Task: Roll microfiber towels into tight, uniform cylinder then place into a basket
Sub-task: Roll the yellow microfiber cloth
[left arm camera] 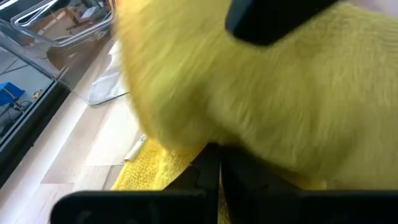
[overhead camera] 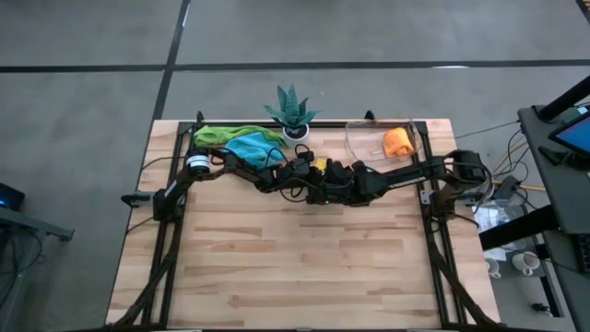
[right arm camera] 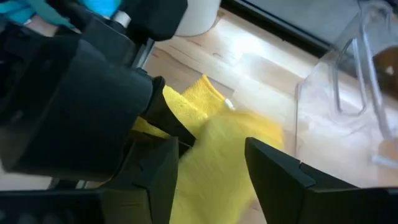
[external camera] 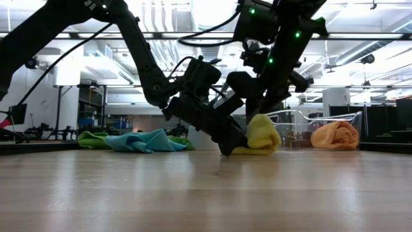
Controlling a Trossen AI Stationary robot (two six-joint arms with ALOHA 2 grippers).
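Yellow towel (external camera: 262, 136) sits bunched on the desk (overhead camera: 304, 267) near its far middle, just in front of the plant (overhead camera: 292, 109), with both pincers working on it. Left pincer (left arm camera: 219, 163) is clenched, its fingers pressed together at the towel's lower edge, where a flat flap of the cloth lies on the wood. Right pincer (right arm camera: 208, 165) comes in from the other side with its fingers spread apart, straddling the rolled bulk of the towel without pinching it. In the low view the two arms meet over the towel, the left one slanting down to the desk surface and the right one hanging above.

Orange towel (overhead camera: 398, 141) lies rolled inside the basket (overhead camera: 355, 138), which stands at the far right of the desk. Green towel (overhead camera: 218, 136) and blue towel (overhead camera: 251, 148) lie loose in a heap at the far left, touching each other, well apart from the basket.
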